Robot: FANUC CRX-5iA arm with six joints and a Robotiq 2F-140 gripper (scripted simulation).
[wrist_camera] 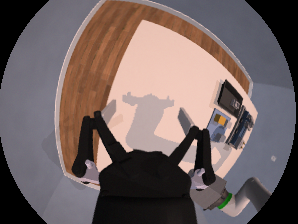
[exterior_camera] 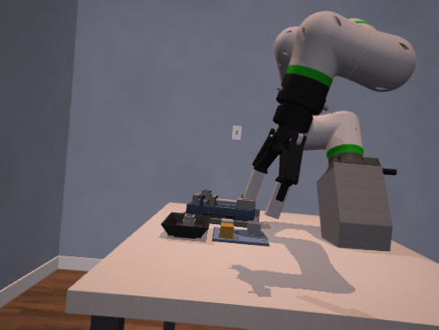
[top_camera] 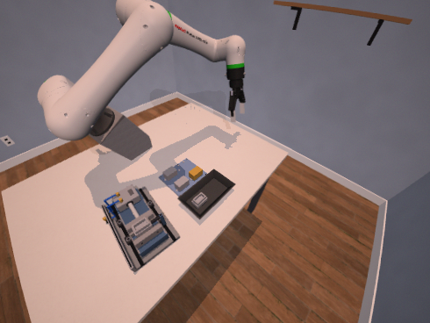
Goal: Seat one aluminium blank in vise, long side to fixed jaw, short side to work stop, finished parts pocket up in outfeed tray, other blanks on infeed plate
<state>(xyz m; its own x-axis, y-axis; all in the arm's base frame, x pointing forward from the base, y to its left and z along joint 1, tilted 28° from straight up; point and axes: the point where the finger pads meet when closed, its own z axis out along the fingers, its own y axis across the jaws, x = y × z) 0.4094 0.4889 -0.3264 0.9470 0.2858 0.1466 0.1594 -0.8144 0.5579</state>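
My gripper (top_camera: 236, 110) is open and empty, high above the table's far corner, well away from all parts; it also shows in the exterior view (exterior_camera: 264, 204). The vise (top_camera: 140, 224) stands near the table's front edge, with a light grey part with a recess (top_camera: 141, 226) in its opening. The blue infeed plate (top_camera: 182, 175) holds two grey aluminium blanks (top_camera: 169, 171) (top_camera: 181, 182) and a brass blank (top_camera: 196, 172). The black outfeed tray (top_camera: 206, 192) beside it holds one finished part (top_camera: 200, 199), lying flat, pocket up.
The grey robot base (top_camera: 125, 136) stands at the back left of the table. The tray, plate and vise sit close together near the table's right edge. A wall shelf (top_camera: 342, 13) hangs high on the far wall.
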